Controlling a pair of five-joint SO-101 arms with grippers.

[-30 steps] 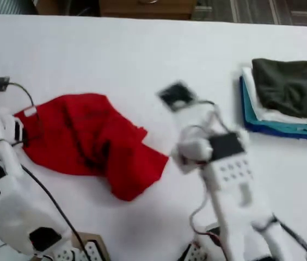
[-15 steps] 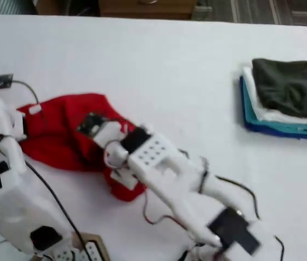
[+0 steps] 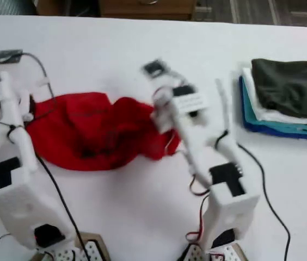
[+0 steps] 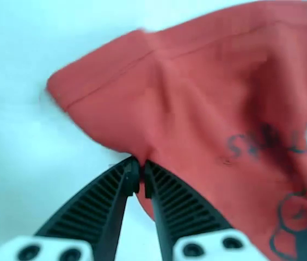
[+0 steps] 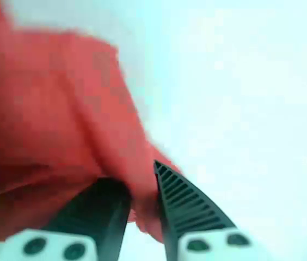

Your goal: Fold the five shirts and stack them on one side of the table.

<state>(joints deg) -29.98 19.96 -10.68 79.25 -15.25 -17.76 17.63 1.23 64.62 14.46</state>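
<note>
**Red shirt (image 3: 91, 133) pinched on both sides**

It is left lying rumpled on the table (image 3: 142, 49), left of centre. One hem is clamped in the left end effector (image 4: 139, 163), closed tight on it. The far side is held by the right end effector (image 5: 137, 176), narrow, with cloth bunched inside. The folded stack (image 3: 287, 98), dark shirt on top, is parked by the table's right edge.

Robotics lab or office test bench.
White table (image 3: 142, 49) bears two small arms (image 3: 227, 201) and loose cables (image 3: 55, 190); beyond the table's far edge, wooden cabinet (image 3: 148, 8) and striped grey carpet (image 3: 251, 11).
</note>
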